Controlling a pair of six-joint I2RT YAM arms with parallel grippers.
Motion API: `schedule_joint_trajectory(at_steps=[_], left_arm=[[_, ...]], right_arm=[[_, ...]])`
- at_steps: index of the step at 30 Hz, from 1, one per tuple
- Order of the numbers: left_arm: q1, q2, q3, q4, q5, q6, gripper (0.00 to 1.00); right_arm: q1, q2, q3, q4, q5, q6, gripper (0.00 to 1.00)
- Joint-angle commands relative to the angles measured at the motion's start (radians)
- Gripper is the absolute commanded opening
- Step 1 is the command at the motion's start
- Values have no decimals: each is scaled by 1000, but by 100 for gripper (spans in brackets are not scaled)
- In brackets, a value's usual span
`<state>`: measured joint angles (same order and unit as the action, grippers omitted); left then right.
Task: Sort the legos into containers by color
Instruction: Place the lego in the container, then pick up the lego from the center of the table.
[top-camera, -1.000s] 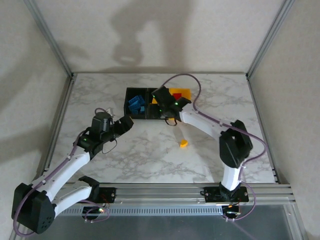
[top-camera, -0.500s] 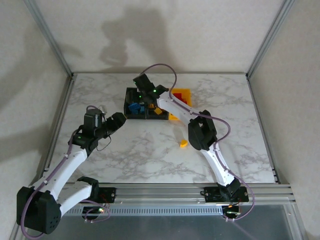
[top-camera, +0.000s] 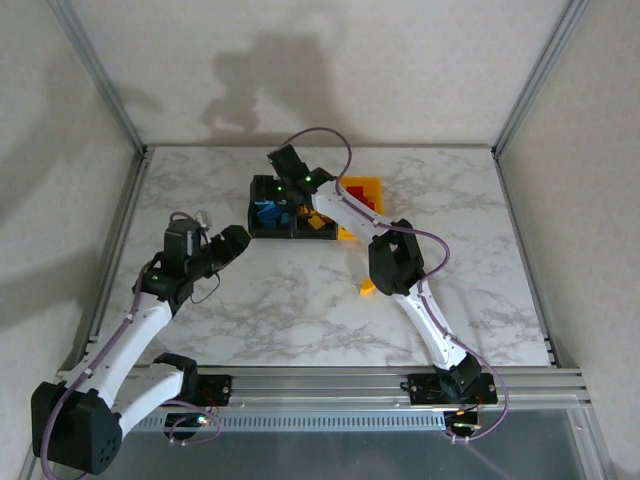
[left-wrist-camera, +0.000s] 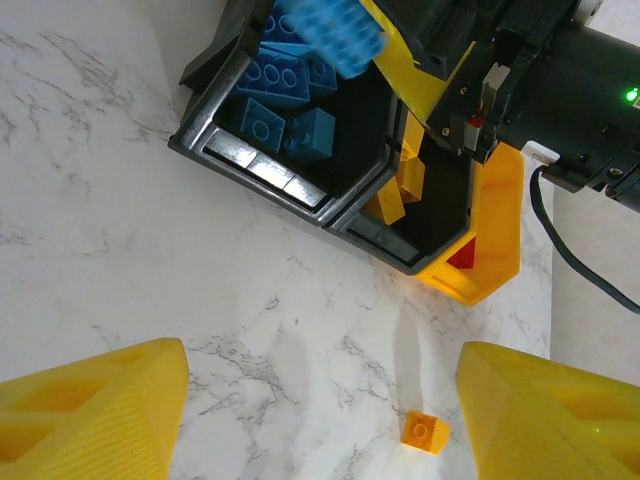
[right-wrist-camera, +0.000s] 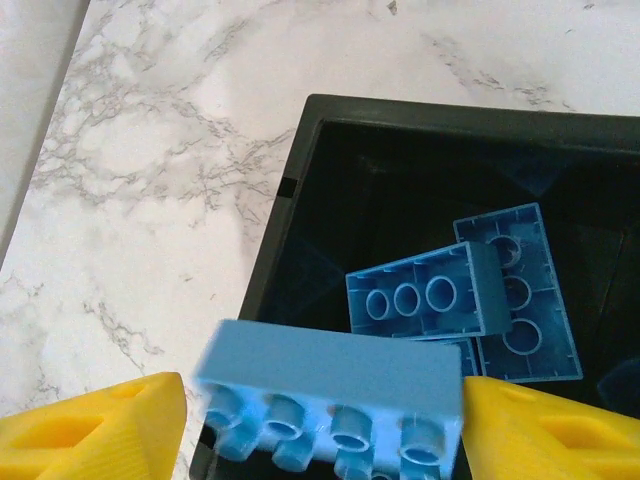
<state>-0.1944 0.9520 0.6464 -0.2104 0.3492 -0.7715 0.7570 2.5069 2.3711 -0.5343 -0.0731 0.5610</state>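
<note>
Three joined containers stand at the table's back: a left black bin (top-camera: 256, 205) with several blue legos (right-wrist-camera: 430, 290), a middle black bin (left-wrist-camera: 395, 255) with yellow legos (left-wrist-camera: 400, 185), and a yellow-orange bin (top-camera: 368, 187) with a red lego (left-wrist-camera: 460, 258). My right gripper (right-wrist-camera: 325, 420) hangs open over the left bin. A blurred blue brick (right-wrist-camera: 330, 375) is between its fingers, with a gap at the left finger. The brick (left-wrist-camera: 335, 35) is in the air above the blue pile. My left gripper (left-wrist-camera: 320, 420) is open and empty above the table. One yellow lego (left-wrist-camera: 425, 432) lies near its right finger.
The right arm (top-camera: 400, 260) stretches over the table's middle, passing above the loose yellow lego (top-camera: 368, 288). The left arm (top-camera: 150, 300) is at the left. Metal frame rails (top-camera: 120, 230) border the marble table on both sides.
The right arm swung left from the middle of the row to over the left black bin, and its jaws widened off the blue brick. The left gripper drew back slightly to the left.
</note>
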Motion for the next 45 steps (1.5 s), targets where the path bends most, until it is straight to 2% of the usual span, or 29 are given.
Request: schedule_joint_trajectory(at_steps=[1, 6, 11, 15, 19, 25, 28, 37, 45], left_arm=[[9, -21, 2, -23, 27, -4, 71], [9, -32, 3, -36, 33, -7, 71], [-1, -48, 7, -59, 27, 0, 71], [-28, -51, 15, -84, 50, 23, 71], [-70, -34, -8, -48, 146, 25, 71], [-219, -5, -21, -21, 85, 20, 71], [-259, 7, -41, 18, 63, -2, 71], [-343, 71, -48, 60, 25, -9, 71], [-381, 79, -59, 91, 19, -23, 71]], right_arm=[[-2, -24, 28, 10, -1, -10, 73], [-2, -50, 14, 8, 8, -18, 72], [15, -188, -119, 54, 54, -57, 71], [22, -375, -363, 122, 82, -77, 69], [25, -563, -611, 143, 113, -80, 69], [21, -817, -980, 113, 188, -31, 69], [5, -900, -1119, 53, 233, 37, 69], [-5, -1031, -1408, -58, 298, 226, 71], [-12, -1033, -1506, -11, 288, 258, 67]])
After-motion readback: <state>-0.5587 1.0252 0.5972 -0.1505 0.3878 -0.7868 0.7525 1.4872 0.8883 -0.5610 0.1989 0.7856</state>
